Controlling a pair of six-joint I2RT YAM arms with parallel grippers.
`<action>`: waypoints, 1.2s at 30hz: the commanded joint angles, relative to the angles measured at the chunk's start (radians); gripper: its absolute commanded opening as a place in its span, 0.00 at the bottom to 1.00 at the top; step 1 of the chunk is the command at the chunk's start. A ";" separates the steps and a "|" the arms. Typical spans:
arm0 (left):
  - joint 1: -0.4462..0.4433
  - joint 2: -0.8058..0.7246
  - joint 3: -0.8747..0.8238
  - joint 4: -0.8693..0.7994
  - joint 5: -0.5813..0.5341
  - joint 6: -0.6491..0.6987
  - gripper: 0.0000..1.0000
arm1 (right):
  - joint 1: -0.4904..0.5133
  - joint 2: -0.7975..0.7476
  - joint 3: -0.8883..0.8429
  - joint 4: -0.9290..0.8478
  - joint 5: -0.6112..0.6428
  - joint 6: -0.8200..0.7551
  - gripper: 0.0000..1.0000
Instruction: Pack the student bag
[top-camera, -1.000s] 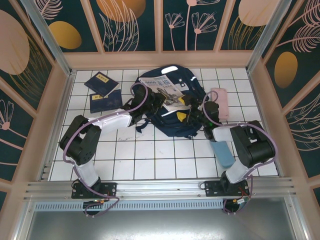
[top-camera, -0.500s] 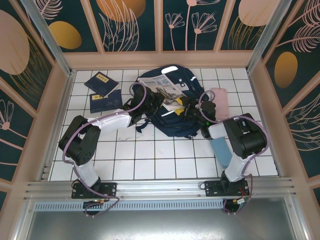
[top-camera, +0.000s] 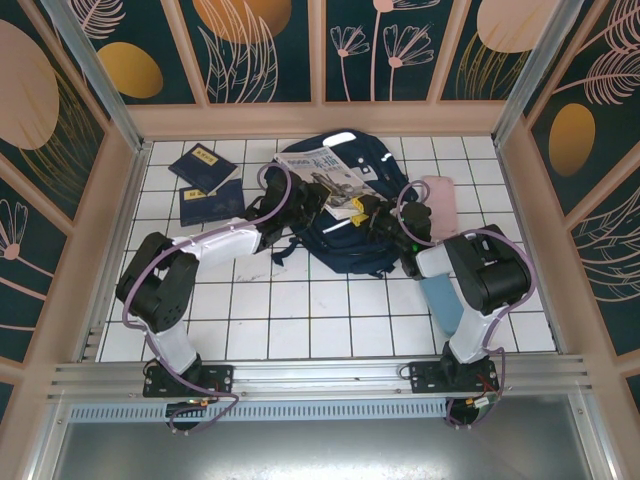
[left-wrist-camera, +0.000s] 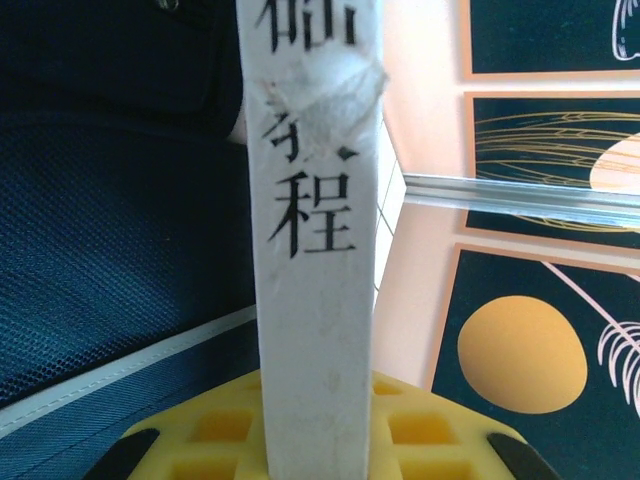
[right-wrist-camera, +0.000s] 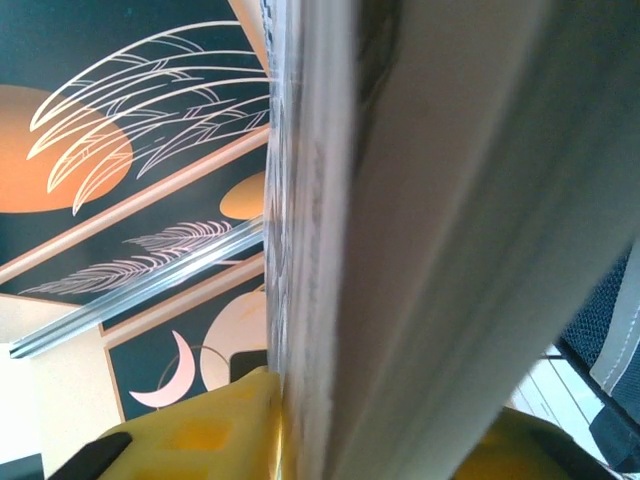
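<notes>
The white-tiled desk (top-camera: 300, 310) carries everything. At its far middle lies the student bag (top-camera: 345, 250), slumped flat, by far the biggest thing on it. Its navy mesh fills the left of the left wrist view (left-wrist-camera: 100, 250).

Across the bag's upper part lies a white book (top-camera: 318, 170) with black print, and both arms reach in to it. Two navy booklets (top-camera: 208, 185) lie well to the left on the tiles. A pink case (top-camera: 440, 205) lies just off the bag's right side.

The left claw (top-camera: 318, 197) is closed on the book. Its wrist view shows the printed spine (left-wrist-camera: 310, 250) standing upright between the yellow pads (left-wrist-camera: 315, 425). The right claw (top-camera: 362, 212) is still closing on the book's edge (right-wrist-camera: 420, 250), and the page block runs up from its pads (right-wrist-camera: 300, 420).

I judge the book is about to be lifted off the bag and set aside. The risks follow from the shared hold:
- If the arms move out of step, the book could twist, slip from one claw or tear at the cover.
- The limp fabric could snag the book's leading corner.
- If only part of the pages is pinched, the rest could fan out and catch.
</notes>
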 joint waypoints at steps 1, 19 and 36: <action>-0.002 -0.079 0.004 0.074 0.059 0.054 0.13 | -0.004 -0.028 0.036 0.038 0.036 -0.049 0.21; -0.013 -0.107 0.162 -0.460 0.009 0.747 0.80 | -0.306 -0.674 0.260 -1.026 0.144 -0.974 0.00; -0.282 0.376 0.788 -0.968 -0.230 1.196 0.76 | -0.613 -0.839 0.288 -1.410 0.073 -1.132 0.00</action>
